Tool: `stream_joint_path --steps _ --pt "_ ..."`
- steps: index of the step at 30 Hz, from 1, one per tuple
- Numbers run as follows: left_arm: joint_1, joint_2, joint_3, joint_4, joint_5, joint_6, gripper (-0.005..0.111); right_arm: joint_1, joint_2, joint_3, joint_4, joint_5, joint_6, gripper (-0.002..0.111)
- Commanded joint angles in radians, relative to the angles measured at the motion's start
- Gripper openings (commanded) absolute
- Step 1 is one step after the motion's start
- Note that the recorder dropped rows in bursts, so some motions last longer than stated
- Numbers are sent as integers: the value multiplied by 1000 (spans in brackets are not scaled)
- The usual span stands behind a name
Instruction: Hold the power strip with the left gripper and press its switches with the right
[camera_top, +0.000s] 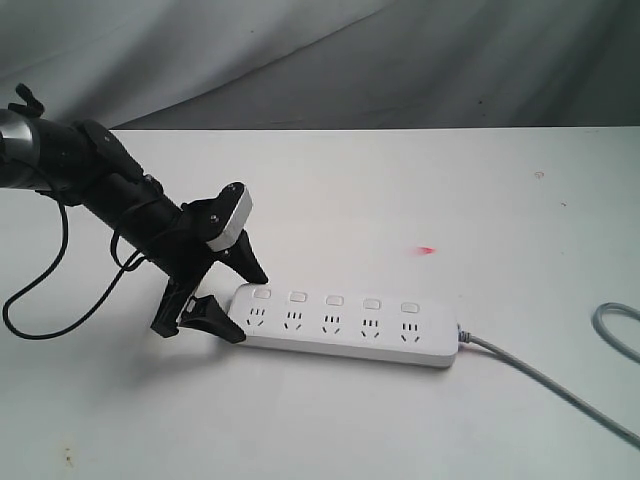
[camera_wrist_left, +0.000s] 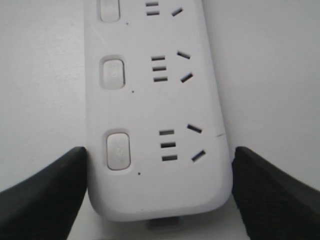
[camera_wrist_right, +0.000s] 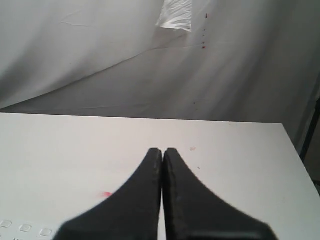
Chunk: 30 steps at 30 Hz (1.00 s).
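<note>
The white power strip (camera_top: 345, 340) lies flat on the table, its grey cord (camera_top: 545, 378) running off to the right. Five small switches (camera_top: 334, 300) sit in a row above the sockets. My left gripper (camera_top: 250, 310) straddles the strip's left end. In the left wrist view its black fingers (camera_wrist_left: 60, 185) press against both long sides of the power strip (camera_wrist_left: 160, 195), next to the end switch (camera_wrist_left: 118, 150). My right gripper (camera_wrist_right: 162, 151) hovers high above the table, shut with nothing in it and out of the exterior view. A few switches (camera_wrist_right: 25, 228) show at that view's edge.
A small red spot (camera_top: 427, 249) marks the white table (camera_top: 400, 180) behind the strip. The cord loops back at the right edge (camera_top: 612, 318). A black cable (camera_top: 40, 290) hangs from the left arm. Grey cloth backs the table.
</note>
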Motion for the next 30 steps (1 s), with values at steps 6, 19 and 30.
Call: stream_joint_path --steps 6,19,30 --pt "-6 1 -7 -14 3 8 34 -8 -44 84 -86 -50 -10 0" --pt "-6 1 -7 -14 3 8 34 -8 -327 516 -90 -255 -8 0" --pt "-6 1 -7 -12 6 8 34 -29 -449 713 -90 -313 -4 0"
